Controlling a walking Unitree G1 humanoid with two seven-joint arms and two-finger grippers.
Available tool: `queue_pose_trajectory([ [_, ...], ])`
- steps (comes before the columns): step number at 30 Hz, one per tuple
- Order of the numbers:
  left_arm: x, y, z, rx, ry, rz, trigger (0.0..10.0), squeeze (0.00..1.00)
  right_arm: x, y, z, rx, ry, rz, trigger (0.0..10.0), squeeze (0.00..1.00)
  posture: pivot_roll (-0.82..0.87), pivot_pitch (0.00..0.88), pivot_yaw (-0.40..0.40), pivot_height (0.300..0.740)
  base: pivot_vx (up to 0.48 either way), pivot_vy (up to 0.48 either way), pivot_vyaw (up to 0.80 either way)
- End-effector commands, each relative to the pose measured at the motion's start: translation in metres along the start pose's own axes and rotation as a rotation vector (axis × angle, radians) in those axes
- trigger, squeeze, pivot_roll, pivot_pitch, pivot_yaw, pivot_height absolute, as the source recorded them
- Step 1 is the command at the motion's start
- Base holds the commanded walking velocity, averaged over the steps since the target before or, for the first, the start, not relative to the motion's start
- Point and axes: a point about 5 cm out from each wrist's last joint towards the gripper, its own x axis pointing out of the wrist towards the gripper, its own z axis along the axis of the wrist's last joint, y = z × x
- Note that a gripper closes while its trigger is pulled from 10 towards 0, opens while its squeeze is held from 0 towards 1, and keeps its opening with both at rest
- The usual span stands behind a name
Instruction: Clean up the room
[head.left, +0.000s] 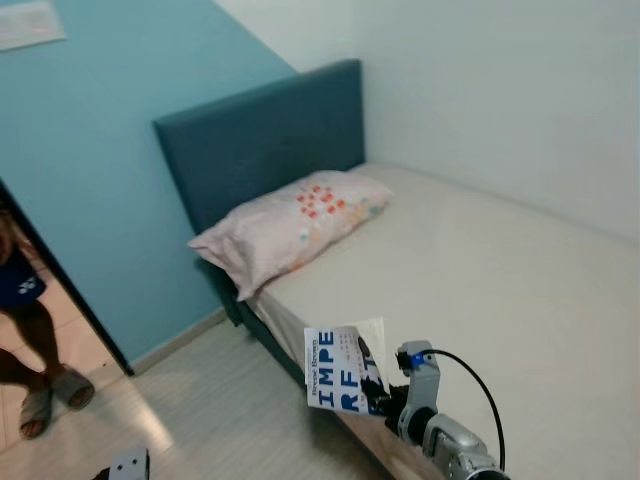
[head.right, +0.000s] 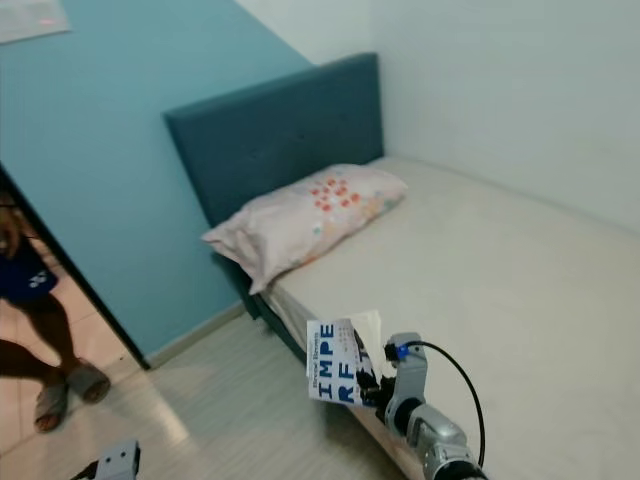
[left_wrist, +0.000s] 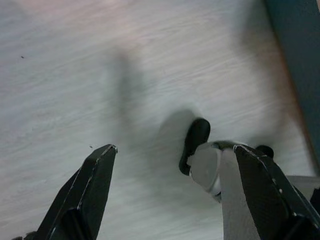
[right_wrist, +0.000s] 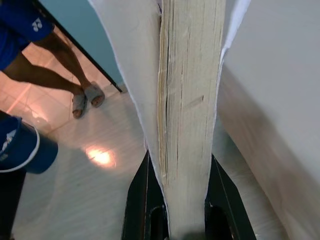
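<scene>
A book (head.left: 343, 369) with a white cover and big blue letters hangs upright at the bed's near edge, over the floor. My right gripper (head.left: 381, 396) is shut on it from below. In the right wrist view the book's yellowed page block (right_wrist: 187, 110) stands between the two black fingers (right_wrist: 139, 200). My left gripper (left_wrist: 175, 148) is open, low over the pale wood floor (left_wrist: 75, 75), with nothing between its fingers (left_wrist: 92, 185). A dark and grey rounded part (left_wrist: 200, 150), too blurred to name, lies below it.
The bed (head.left: 500, 290) has a cream sheet, a floral pillow (head.left: 300, 225) and a blue headboard (head.left: 262, 140) against the wall. A person in sandals (head.left: 30, 340) stands in the doorway at left. A blue bin (right_wrist: 20, 147) stands near the door.
</scene>
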Motion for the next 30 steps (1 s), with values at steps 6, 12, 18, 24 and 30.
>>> queue_pose_trajectory([
  [6, 0.001, -0.003, 0.012, 0.026, -0.049, -0.032, 10.0, 0.00, -0.005, -0.014, -0.004, -0.003, 0.031, -0.182, 10.0, 0.00, -0.09, 0.000, 0.061, 0.740, 0.000, 0.000, 0.73],
  [12, 0.002, -0.005, 0.018, 0.024, -0.072, -0.046, 10.0, 0.00, -0.009, -0.019, -0.008, 0.033, 0.031, -0.215, 10.0, 0.00, -0.09, 0.000, 0.047, 0.740, 0.000, 0.000, 0.31],
  [18, 0.004, -0.016, 0.032, 0.007, -0.120, -0.080, 10.0, 0.00, -0.016, -0.027, -0.012, 0.090, 0.020, -0.262, 10.0, 0.00, -0.10, 0.000, 0.044, 0.740, 0.237, 0.000, 0.00],
  [24, 0.004, -0.023, 0.037, 0.031, -0.134, -0.109, 10.0, 0.00, -0.014, -0.023, -0.010, 0.002, 0.040, -0.217, 10.0, 0.00, -0.11, 0.000, 0.045, 0.740, 0.385, 0.000, 0.23],
  [30, 0.004, -0.025, 0.031, 0.034, -0.124, -0.114, 10.0, 0.00, -0.012, -0.021, -0.008, -0.013, 0.039, -0.196, 10.0, 0.00, -0.11, 0.000, 0.042, 0.740, 0.407, 0.000, 0.70],
])
